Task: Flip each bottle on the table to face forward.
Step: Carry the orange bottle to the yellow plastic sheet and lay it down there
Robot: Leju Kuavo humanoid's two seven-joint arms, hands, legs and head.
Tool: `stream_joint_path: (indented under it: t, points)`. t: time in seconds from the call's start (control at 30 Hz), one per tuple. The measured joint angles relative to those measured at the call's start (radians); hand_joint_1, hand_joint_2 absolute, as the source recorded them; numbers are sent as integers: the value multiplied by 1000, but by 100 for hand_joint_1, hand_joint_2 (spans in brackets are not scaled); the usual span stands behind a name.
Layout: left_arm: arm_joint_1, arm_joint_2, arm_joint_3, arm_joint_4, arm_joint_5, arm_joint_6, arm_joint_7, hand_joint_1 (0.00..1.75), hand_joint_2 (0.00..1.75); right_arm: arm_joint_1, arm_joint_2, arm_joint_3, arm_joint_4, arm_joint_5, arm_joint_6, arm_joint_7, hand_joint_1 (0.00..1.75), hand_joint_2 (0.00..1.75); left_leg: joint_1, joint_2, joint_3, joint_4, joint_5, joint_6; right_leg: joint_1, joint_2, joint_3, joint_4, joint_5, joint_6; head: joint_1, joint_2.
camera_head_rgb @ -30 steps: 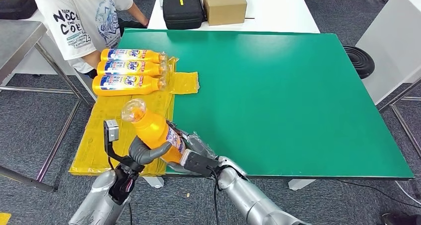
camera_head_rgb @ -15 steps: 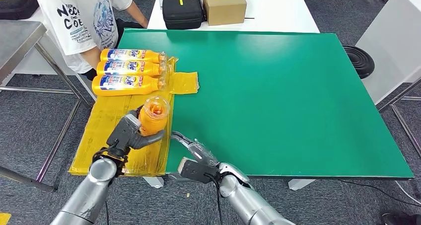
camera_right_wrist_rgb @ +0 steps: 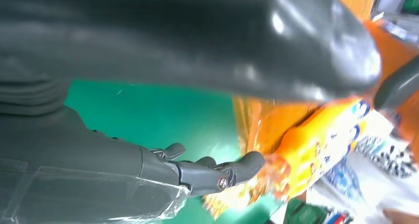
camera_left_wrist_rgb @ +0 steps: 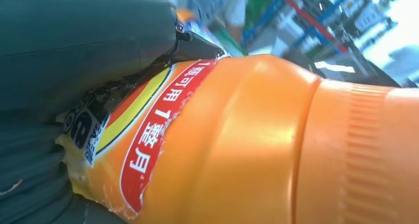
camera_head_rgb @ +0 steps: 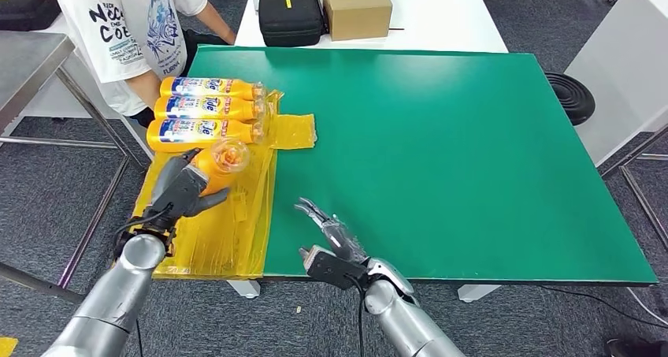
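Within the left robot hand sits an orange detergent bottle, gripped round its body, cap end toward the camera, above the yellow plastic sheet; the right robot hand hangs open over the green tabletop. Just beyond lie three labelled bottles in a row; a careless set-down could knock the nearest. A person stands close behind them.

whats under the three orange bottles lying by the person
A crinkled yellow plastic sheet spread over the green table edge lies under the three labelled orange bottles. The table supports the sheet.
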Motion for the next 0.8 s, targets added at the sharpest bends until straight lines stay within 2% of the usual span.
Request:
stream_joint_path:
  t: [0.07, 0.13, 0.27, 0.37, 0.47, 0.6, 0.8]
  points:
    - [-25, 32, 14, 7, -52, 12, 21, 175, 175, 23, -11, -15, -38, 7, -4, 5, 0, 0, 1, 0, 0, 0, 0, 0, 1, 0, 0, 0, 0, 0, 0, 0]
    - [-61, 73, 20, 16, -128, -25, 56, 175, 175, 42, -19, -32, -75, 13, -5, 8, 0, 0, 2, 0, 0, 0, 0, 0, 2, 0, 0, 0, 0, 0, 0, 0]
    - [-169, 187, -13, 71, -276, -273, 99, 175, 175, 60, -32, -69, -137, 14, -4, 6, 0, 0, 3, 1, 0, 0, 1, -2, 3, 1, -1, 0, 0, -1, 0, 0]
    - [-258, 271, -94, 141, -345, -452, 66, 175, 175, 60, -41, -99, -163, -2, -6, -14, 0, 0, 3, 2, 0, 0, 1, -2, 3, 2, -1, 0, 1, -1, 0, 0]
    - [-327, 330, -202, 198, -392, -550, 22, 175, 175, 60, -49, -126, -187, -25, -9, -31, 0, 0, 3, 2, 0, 0, 1, -2, 2, 2, -1, 0, 1, -1, 0, 0]
    - [-377, 366, -338, 252, -405, -582, 8, 175, 175, 61, -56, -153, -224, -42, -10, -38, 0, 0, 2, 2, 0, 0, 1, -2, 2, 2, 0, 0, 1, -1, 0, 0]
    - [-422, 387, -468, 296, -394, -656, -18, 175, 175, 65, -62, -179, -251, -60, -17, -44, 0, 0, 2, 2, 0, 0, 1, -2, 2, 2, 0, 0, 1, -1, 0, 0]
